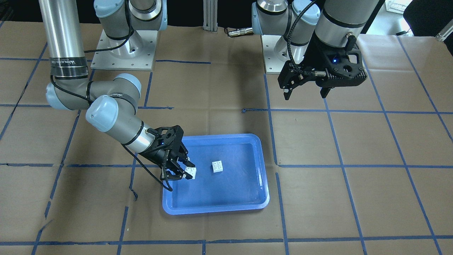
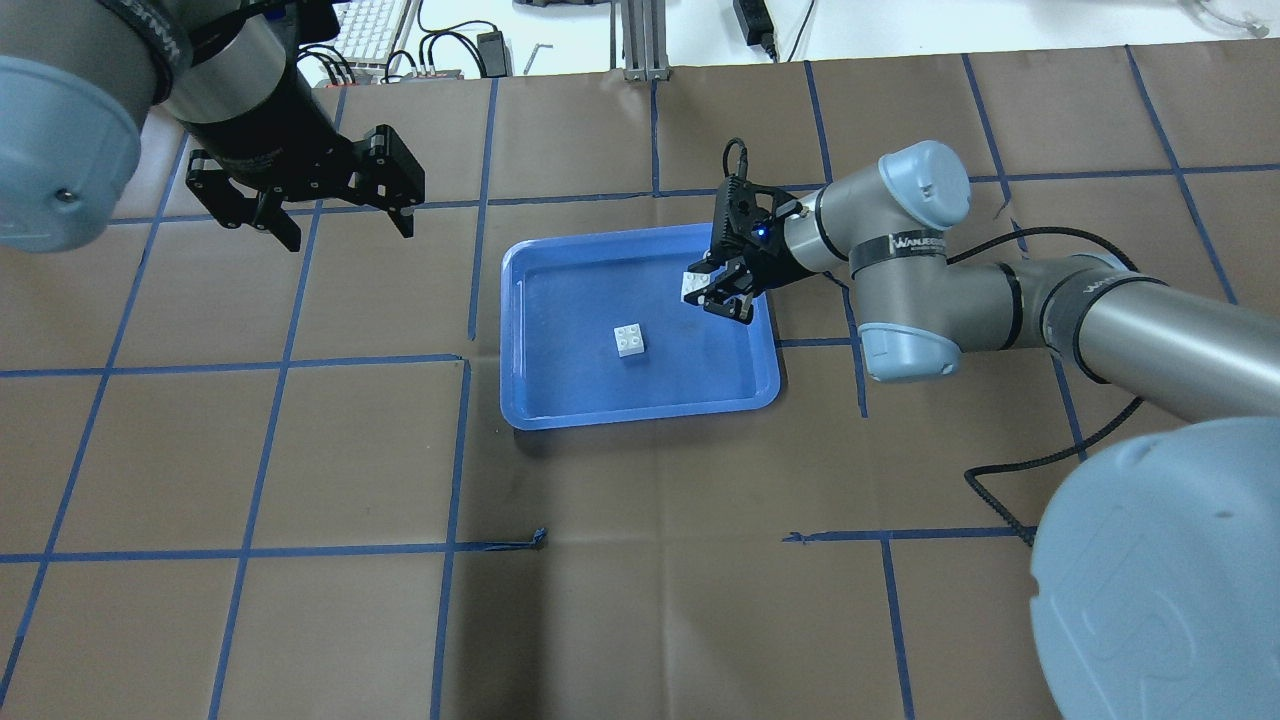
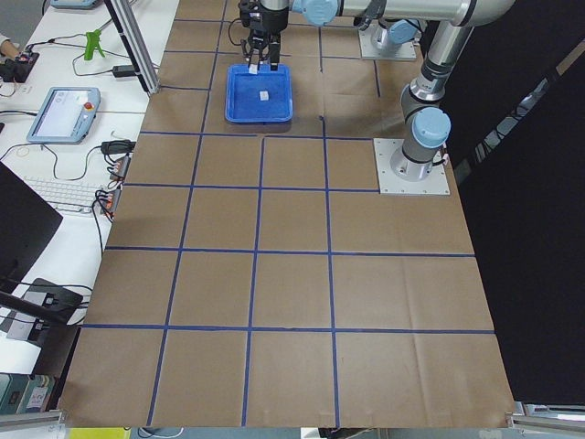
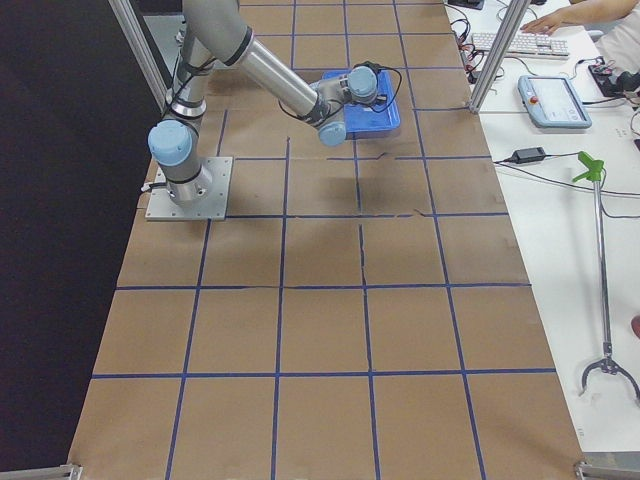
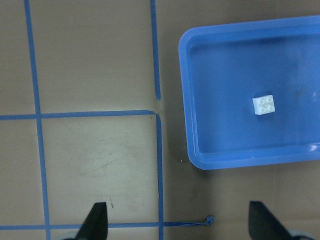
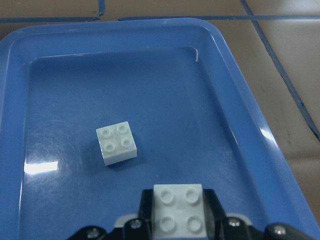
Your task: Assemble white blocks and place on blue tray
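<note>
The blue tray (image 2: 640, 417) lies mid-table. One white block (image 2: 630, 341) sits studs up on the tray floor near its middle; it also shows in the front view (image 1: 217, 166) and both wrist views (image 5: 263, 104) (image 6: 116, 143). My right gripper (image 2: 708, 292) hovers over the tray's right part, shut on the second white block (image 6: 178, 209), held studs up, a little above the floor and apart from the first. My left gripper (image 2: 345, 222) is open and empty, raised above the table to the left of the tray.
Brown paper with blue tape grid lines (image 2: 465, 450) covers the table. The arm bases (image 1: 124, 49) stand at the robot's edge. A keyboard and cables (image 2: 380, 30) lie beyond the far edge. The right arm's cable (image 2: 1040, 450) loops over the table at right.
</note>
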`<state>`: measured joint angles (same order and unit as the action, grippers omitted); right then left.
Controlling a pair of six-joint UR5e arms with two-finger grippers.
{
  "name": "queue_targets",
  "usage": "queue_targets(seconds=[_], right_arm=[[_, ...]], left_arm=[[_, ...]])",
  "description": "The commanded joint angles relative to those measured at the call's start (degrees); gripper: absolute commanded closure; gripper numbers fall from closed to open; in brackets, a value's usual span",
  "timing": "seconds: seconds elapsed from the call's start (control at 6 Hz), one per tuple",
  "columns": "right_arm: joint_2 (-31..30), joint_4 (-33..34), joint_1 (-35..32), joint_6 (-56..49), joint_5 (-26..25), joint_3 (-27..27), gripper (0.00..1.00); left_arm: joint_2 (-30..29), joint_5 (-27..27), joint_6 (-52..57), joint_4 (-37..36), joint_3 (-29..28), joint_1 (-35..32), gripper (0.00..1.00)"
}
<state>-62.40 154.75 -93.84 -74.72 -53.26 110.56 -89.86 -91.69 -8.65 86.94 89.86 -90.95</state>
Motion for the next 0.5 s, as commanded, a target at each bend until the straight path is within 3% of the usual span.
queue_targets(seconds=[0.0,0.33], right_arm=[[3.57,4.48,-1.78,0.27,-0.09,0.18,0.73],[4.56,5.56,-2.31,0.27,0.09,0.35,0.73]], left_arm=[[0.13,-2.27,-1.9,0.42,0.05,0.24,0.01],[-1.37,-2.62,-1.99,1.73,0.05,0.51,0.01]])
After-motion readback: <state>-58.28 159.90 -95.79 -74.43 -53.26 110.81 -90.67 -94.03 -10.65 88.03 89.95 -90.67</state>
